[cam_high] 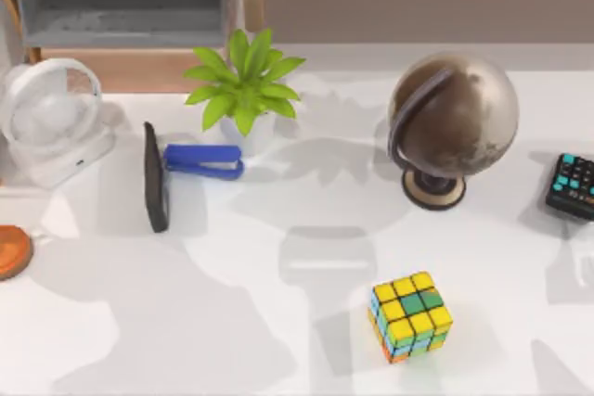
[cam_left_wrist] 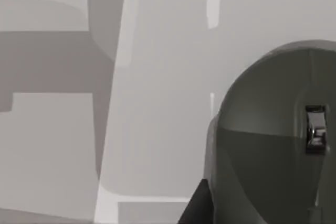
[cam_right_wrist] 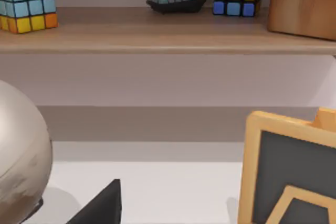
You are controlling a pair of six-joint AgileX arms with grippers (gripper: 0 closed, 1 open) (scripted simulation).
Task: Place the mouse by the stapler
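Near edge: colourful cube (cam_high: 411, 315) right of centre, with bare desk (cam_high: 186, 322) open all along the front left. Copper disc (cam_high: 11, 251) sits at the left edge. Mid-desk: thin black slab (cam_high: 155, 176) on edge, blue stapler (cam_high: 204, 160) touching its right side. Globe (cam_high: 452, 127) right of centre; calculator (cam_high: 572, 185) at the right edge. Back: potted plant (cam_high: 244, 90), white fan (cam_high: 48, 118) far left. Left wrist view: grey rounded mouse (cam_left_wrist: 273, 145) close up, over the desk. Neither pincer's opening can be told.
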